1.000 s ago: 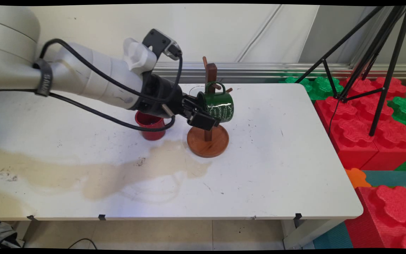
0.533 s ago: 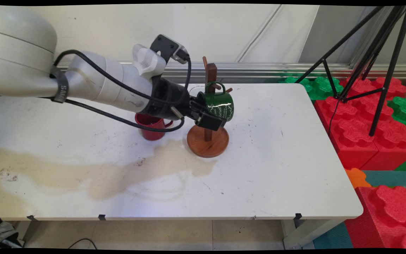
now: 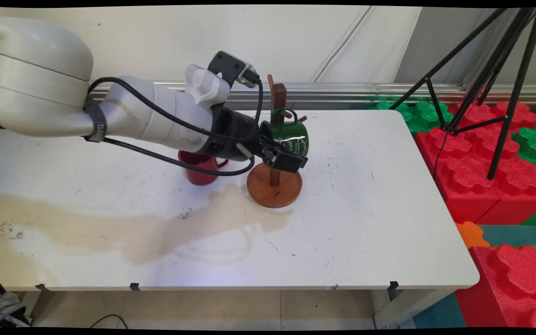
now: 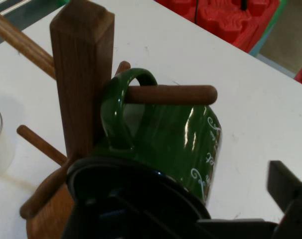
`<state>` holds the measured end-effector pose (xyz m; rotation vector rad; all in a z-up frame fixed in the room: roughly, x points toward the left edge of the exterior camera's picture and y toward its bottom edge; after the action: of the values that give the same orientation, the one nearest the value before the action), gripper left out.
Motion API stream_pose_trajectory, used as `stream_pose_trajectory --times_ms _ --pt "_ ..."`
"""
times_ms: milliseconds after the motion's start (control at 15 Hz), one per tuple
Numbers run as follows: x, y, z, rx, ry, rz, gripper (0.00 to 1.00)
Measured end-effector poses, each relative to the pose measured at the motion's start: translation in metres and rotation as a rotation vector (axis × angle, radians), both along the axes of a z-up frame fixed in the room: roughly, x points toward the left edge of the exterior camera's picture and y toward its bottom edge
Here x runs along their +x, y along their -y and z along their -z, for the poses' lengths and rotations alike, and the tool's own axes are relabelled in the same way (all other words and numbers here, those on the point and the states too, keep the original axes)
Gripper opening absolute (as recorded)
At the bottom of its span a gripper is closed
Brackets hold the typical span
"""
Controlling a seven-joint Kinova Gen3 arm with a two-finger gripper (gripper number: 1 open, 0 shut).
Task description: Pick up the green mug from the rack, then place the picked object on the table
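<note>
A green mug (image 3: 292,136) with white lettering hangs by its handle on a peg of the wooden mug tree (image 3: 275,187), its mouth facing my hand. My gripper (image 3: 283,150) is open at the mug's rim. One finger (image 3: 291,163) lies under the mug's outer wall; the other reaches toward the mouth and is mostly hidden. In the hand view the green mug (image 4: 166,139) fills the middle, with the peg (image 4: 176,94) through its handle beside the tree's post (image 4: 81,74). The outer finger (image 4: 290,191) stands apart from the mug's wall.
A red mug (image 3: 199,165) stands just left of the tree, partly behind my arm. A clear glass (image 3: 258,120) sits behind the tree. My arm's brownish shadow spreads over the table's left half. Foam blocks (image 3: 472,158) and a black tripod (image 3: 496,70) stand on the right.
My arm has pushed right toward the hanging mug, bringing the open fingers up to its rim. The mug has barely shifted on its peg.
</note>
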<state>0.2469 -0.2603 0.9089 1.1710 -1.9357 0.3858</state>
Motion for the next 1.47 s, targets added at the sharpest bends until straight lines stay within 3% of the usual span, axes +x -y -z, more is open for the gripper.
stream_pose_trajectory --times_ms 67,1467 --pt "-0.001 0.000 0.000 -0.002 -0.002 -0.001 0.00" --pt "0.008 -0.024 -0.021 -0.047 -0.023 0.082 0.00"
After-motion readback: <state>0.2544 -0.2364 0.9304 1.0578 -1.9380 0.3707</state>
